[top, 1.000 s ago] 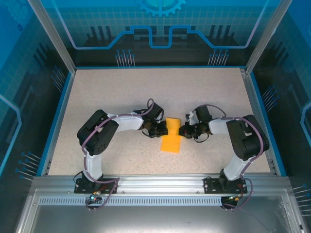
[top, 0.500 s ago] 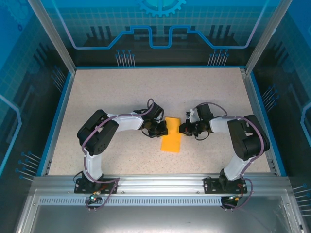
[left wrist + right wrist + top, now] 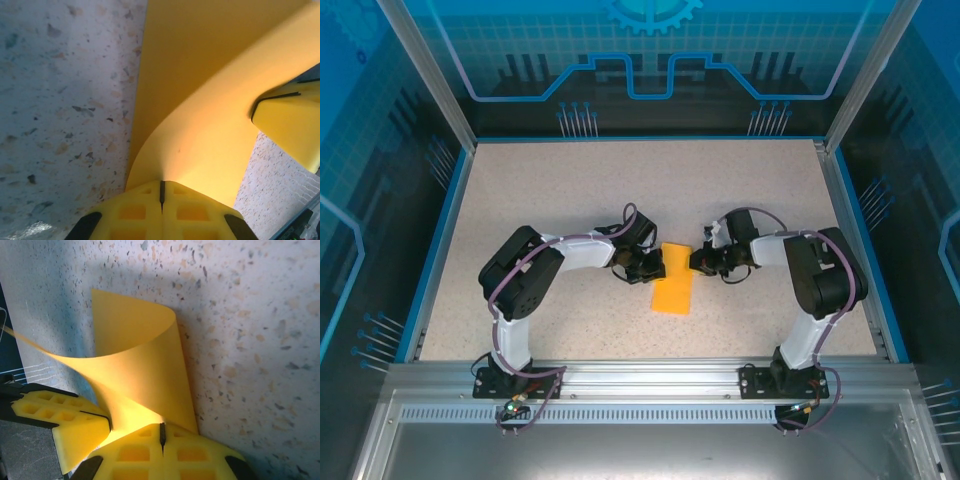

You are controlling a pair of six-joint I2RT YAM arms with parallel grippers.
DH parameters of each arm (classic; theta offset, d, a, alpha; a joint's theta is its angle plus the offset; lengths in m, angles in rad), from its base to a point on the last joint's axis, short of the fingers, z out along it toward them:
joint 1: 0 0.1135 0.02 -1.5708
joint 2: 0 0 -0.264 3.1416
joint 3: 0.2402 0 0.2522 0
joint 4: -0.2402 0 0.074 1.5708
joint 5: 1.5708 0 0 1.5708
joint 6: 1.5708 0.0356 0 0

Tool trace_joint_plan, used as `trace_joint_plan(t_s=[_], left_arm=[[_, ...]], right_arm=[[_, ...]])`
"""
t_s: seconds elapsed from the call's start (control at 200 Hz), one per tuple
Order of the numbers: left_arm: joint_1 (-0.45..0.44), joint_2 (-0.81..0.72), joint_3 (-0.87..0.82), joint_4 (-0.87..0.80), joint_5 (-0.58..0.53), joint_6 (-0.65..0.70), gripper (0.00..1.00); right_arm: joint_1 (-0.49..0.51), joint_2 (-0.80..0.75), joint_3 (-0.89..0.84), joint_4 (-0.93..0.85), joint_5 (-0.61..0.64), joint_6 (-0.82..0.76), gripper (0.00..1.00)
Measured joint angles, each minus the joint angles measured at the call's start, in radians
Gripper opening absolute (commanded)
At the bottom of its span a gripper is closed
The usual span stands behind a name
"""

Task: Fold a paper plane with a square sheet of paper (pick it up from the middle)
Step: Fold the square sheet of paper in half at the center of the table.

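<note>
Paper: the orange-yellow paper [image 3: 672, 285] sits in the middle of the table [image 3: 570, 190], between the two arms.
Shape: from above it looks like a narrow strip. In the wrist views, part of it lies flat and part bends up in a soft curve.
Feel: I think it is very light, thin and floppy. It bends with almost no push. It could crumple or rip if it is tugged hard.
Where to hold: at the side edges, with a gentle pinch, so the fold stays neat.
Left gripper: the left gripper [image 3: 655, 266] has its fingers pressed together, pinching the paper's left edge, nearer the far end.
Right gripper: the right gripper [image 3: 696, 263] is pressed together too, pinching the right edge just across from it.
Watch out: if the two arms pull apart, the paper may tear.
</note>
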Motion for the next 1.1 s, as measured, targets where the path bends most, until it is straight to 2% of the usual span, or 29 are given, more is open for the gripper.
trace_joint_plan(t_s=[0.32, 0.56, 0.865, 1.1], left_arm=[[0.000, 0.000, 0.000, 0.000, 0.000, 0.000, 0.00], [0.000, 0.000, 0.000, -0.001, 0.000, 0.000, 0.00], [0.000, 0.000, 0.000, -0.002, 0.000, 0.005, 0.00], [0.000, 0.000, 0.000, -0.002, 0.000, 0.019, 0.00]], right_arm=[[-0.003, -0.002, 0.080, -0.042, 0.000, -0.019, 0.00], [-0.010, 0.067, 0.085, -0.033, -0.008, -0.019, 0.00], [-0.018, 0.072, 0.089, -0.031, -0.030, -0.019, 0.00], [-0.030, 0.076, 0.153, -0.048, -0.026, -0.024, 0.00]])
